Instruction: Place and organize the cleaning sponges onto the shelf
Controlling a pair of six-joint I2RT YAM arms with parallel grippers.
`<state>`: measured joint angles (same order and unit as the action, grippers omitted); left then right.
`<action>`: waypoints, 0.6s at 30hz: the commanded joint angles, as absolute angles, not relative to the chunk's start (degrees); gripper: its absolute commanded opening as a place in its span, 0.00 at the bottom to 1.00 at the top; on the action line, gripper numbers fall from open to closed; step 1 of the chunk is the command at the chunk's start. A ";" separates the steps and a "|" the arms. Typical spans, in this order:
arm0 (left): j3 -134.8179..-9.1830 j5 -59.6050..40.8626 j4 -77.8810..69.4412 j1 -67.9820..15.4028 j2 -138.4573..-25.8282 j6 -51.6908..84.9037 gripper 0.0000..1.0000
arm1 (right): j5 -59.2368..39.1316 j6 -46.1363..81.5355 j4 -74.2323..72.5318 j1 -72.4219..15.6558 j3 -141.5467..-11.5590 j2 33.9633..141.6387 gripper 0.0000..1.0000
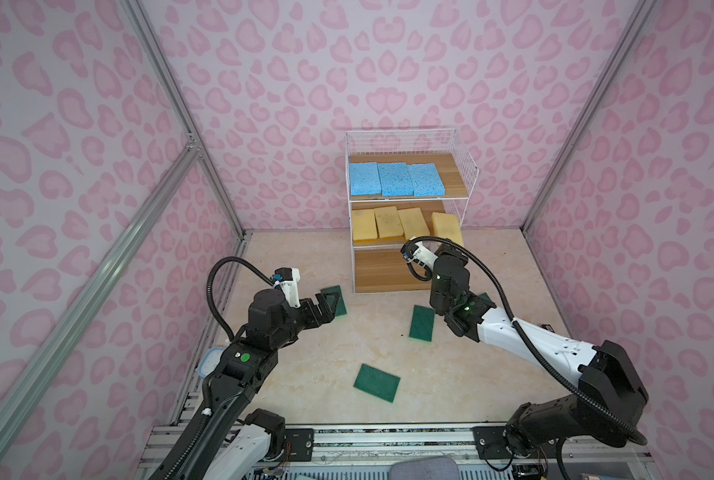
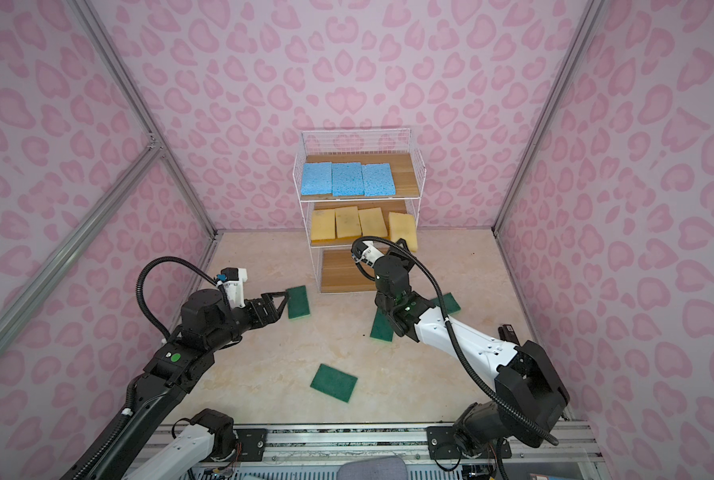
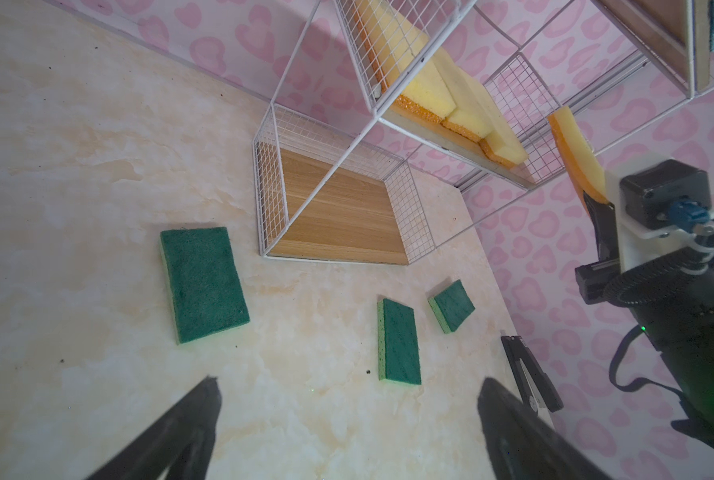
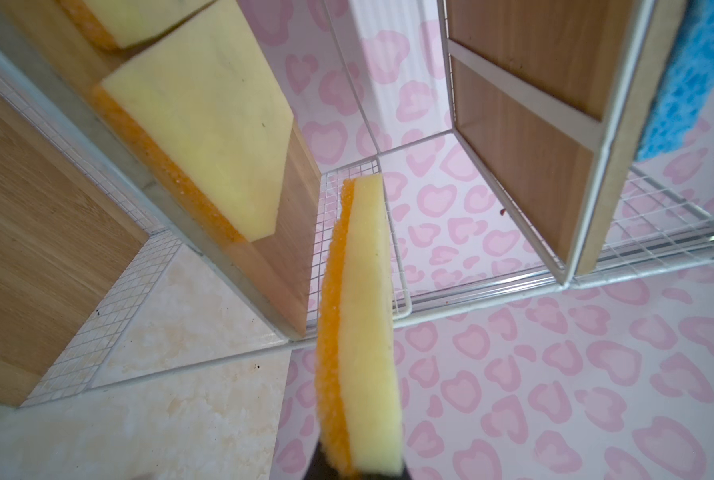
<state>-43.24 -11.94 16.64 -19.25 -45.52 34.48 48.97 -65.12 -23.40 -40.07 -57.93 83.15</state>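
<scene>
above marbled floor (image 1: 326,353), right jaws clamp a yellow orange-backed sponge (image 4: 363,332); left jaws gape.

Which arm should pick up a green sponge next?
Probably left. The left gripper is open and close to a green sponge; the right gripper is shut on a yellow sponge at the shelf.

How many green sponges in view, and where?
4 green sponges, all on the tabletop: one left of the shelf, one mid-table, one partly behind the right arm, one nearest the robot base. None on the shelf; none seem hidden.
</scene>
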 commanded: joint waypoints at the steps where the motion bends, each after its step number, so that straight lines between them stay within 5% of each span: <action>1: -44.55 -11.43 15.96 -19.34 -45.76 33.75 0.98 | 49.83 -65.74 -24.05 -39.22 -57.08 83.80 0.03; 18: -46.32 -11.78 16.63 -19.43 -47.37 33.09 0.98 | 46.68 -63.84 -24.80 -37.97 -59.87 88.10 0.10</action>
<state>-45.50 -11.60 17.28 -19.42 -47.24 33.89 46.52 -64.03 -22.83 -38.20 -59.66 87.55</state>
